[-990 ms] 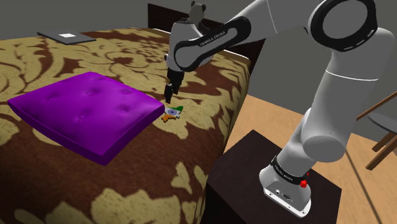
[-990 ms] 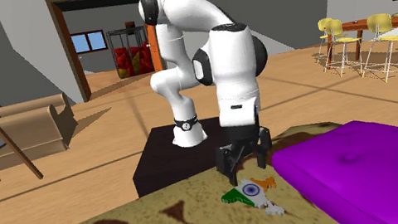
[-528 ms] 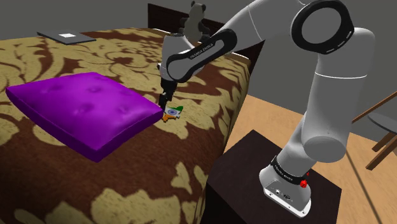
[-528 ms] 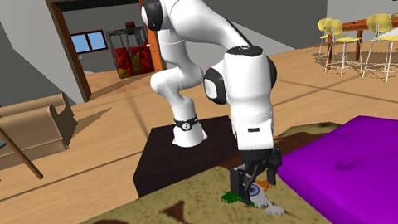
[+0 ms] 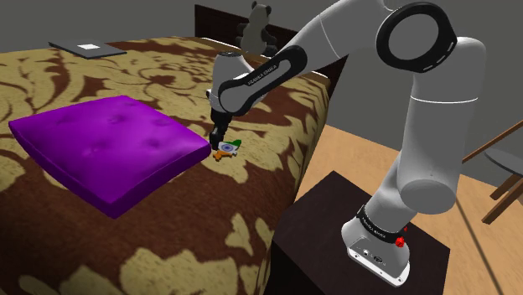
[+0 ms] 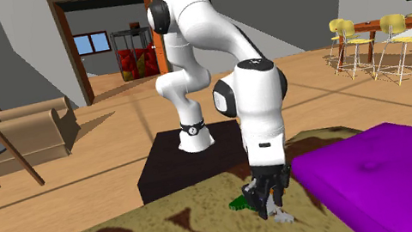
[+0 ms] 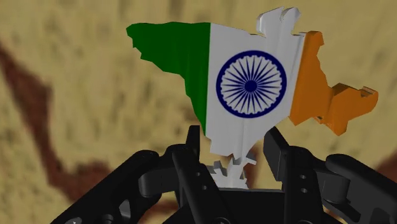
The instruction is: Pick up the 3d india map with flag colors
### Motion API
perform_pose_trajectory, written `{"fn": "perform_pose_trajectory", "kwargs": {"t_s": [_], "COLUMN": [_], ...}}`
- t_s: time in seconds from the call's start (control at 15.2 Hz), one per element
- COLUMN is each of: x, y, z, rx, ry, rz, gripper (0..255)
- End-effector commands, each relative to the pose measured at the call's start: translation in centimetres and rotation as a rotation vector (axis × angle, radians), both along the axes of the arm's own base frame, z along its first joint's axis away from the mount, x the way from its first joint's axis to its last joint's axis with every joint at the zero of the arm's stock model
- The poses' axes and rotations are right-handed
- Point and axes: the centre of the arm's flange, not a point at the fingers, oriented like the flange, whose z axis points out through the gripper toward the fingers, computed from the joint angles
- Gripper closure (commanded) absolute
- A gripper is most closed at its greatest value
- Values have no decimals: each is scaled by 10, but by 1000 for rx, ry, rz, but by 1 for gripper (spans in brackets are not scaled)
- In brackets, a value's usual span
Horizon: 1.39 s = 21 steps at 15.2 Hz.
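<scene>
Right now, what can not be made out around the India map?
1. India map: in the second exterior view, the gripper covers most of it; a green tip sticks out.
2. The map's lower end: in the wrist view, hidden behind the gripper.
3. Purple cushion: in the second exterior view, cut off by the right edge.
4. Flat dark thing on the bed: in the shoulder view, too small to identify.

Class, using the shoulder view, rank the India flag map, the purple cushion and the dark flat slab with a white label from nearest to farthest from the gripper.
1. India flag map, directly beneath the gripper.
2. Purple cushion, to the shoulder view's left, its corner beside the map.
3. Dark flat slab, far off toward that view's upper left.
</scene>
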Motion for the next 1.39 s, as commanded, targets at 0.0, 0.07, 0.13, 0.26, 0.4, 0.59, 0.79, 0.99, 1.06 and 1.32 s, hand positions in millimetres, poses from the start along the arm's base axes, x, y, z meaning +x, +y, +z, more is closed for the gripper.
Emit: {"fn": "perform_pose_trajectory", "kwargs": {"t_s": [0.0,0.07,0.13,0.26,0.4,0.59,0.79,0.99,1.06,1.32], "x": [0,0,0,0,0,-1,0,0,0,0], "y": [-1,-1,-1,0,-1,-1,-1,-1,-1,-1], "z": [-2,-2,-2,-2,-2,14,30,45,51,72], "rx": [-1,-1,-1,-1,-1,-1,-1,-1,-1,-1], "ry": [4,4,3,3,4,4,4,4,4,4], "rz": [-1,-1,-1,-1,-1,-1,-1,-1,-1,-1], "gripper": [255,255,255,255,255,255,255,255,255,255]}}
